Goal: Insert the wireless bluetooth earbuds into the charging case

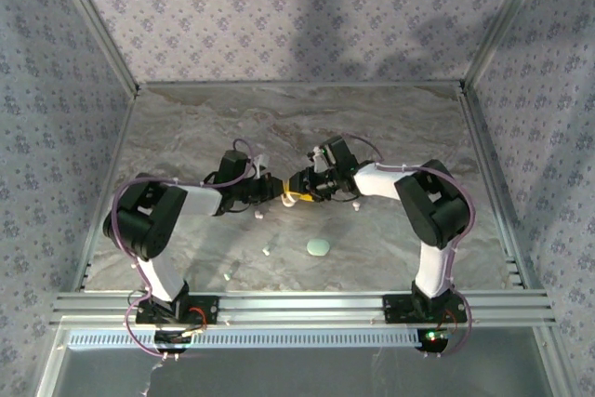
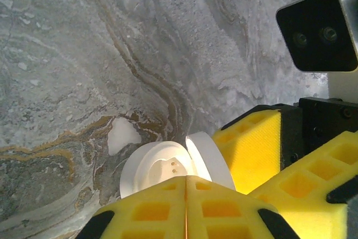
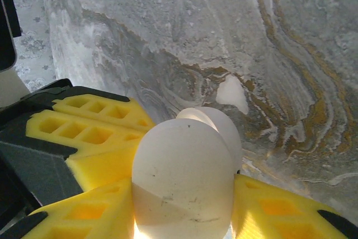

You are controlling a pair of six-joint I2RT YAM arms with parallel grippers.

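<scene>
- Top view: both arms reach in and meet mid-table, left gripper (image 1: 275, 194) and right gripper (image 1: 303, 192) nose to nose.
- The count on the table (image 1: 186, 137): one mint case (image 1: 318, 247) lies near the front. Four tiny pale earbuds (image 1: 266, 251) lie loose. One is just below the left gripper, one is further forward, one is nearest the front edge, and one is beside the right arm. All four lie outside any case.
- Left wrist view: the left gripper (image 2: 186, 178) has its fingers pressed together, tips right at the rim of the white case (image 2: 159, 166). The case is open, its lid (image 2: 210, 158) swung aside. The well shows two gold contacts (image 2: 173, 166) and no bud. I cannot tell whether a bud is pinched between those fingers.
- Right wrist view: the right gripper (image 3: 182, 205) is clamped on the white case (image 3: 182, 172), one pad on either side of the shell.
- My read: this is the presenting step, with the case gripped and open and nothing seated yet.
- The next move calls for a bud brought over the well, turned to match its contacts and pressed home, while the right gripper holds the case steady.
</scene>
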